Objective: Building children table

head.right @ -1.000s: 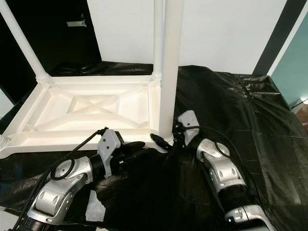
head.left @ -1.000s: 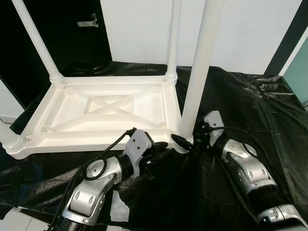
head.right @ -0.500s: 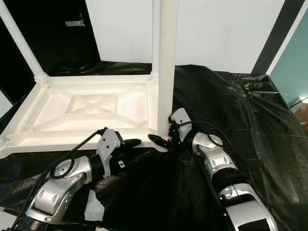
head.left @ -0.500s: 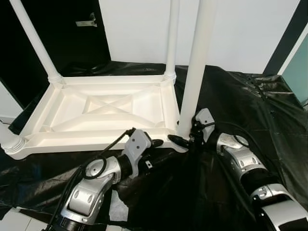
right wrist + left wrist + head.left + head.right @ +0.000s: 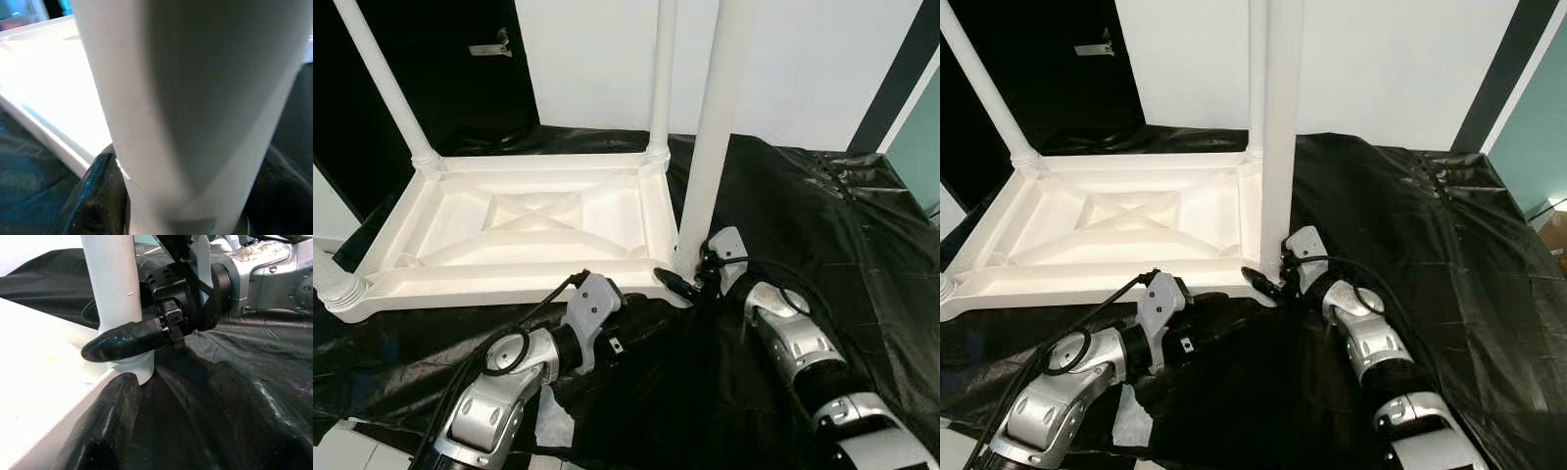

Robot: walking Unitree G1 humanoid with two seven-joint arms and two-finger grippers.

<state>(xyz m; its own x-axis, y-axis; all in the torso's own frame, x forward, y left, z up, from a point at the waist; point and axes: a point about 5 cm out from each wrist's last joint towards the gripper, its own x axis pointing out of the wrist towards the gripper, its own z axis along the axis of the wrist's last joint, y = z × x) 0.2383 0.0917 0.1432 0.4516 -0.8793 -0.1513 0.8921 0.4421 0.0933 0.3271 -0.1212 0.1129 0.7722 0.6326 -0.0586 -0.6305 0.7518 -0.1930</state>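
Gripping low on the near-right table leg [image 5: 710, 137], right gripper [image 5: 1278, 284] has its black fingers [image 5: 124, 340] set either side of the white tube just above the socket; right wrist view shows a finger at each flank of the leg, so it pinches the leg itself. Likely reason for the low hold: torque close to the joint, to turn or seat the leg into the corner of the tabletop

Upturned white tabletop [image 5: 529, 220] lies underside-up on black plastic sheeting [image 5: 803, 215], ribbed cross brace showing. Legs stand upright at the far-left corner [image 5: 386, 83] and far-right corner [image 5: 663, 78]; another leg [image 5: 333, 284] leans out at the near-left corner, its seating not readable from here

Left gripper [image 5: 636, 305] sits just off the tabletop's near edge, close to the near-right corner; fingers [image 5: 115, 423] spread, holding nothing, pointed at the leg base. Judged as standing by to steady the tabletop rim while the right arm works

Room to move:
- near edge of tabletop is crowded, both grippers near each other at one corner
- sheeting right of the worked leg is open and wrinkled
- white wall [image 5: 597, 59] close behind the far edge
- patch of white floor [image 5: 548, 426] shows through the sheeting beside the left forearm

Risk, as judgement: loose sheeting could snag fingers
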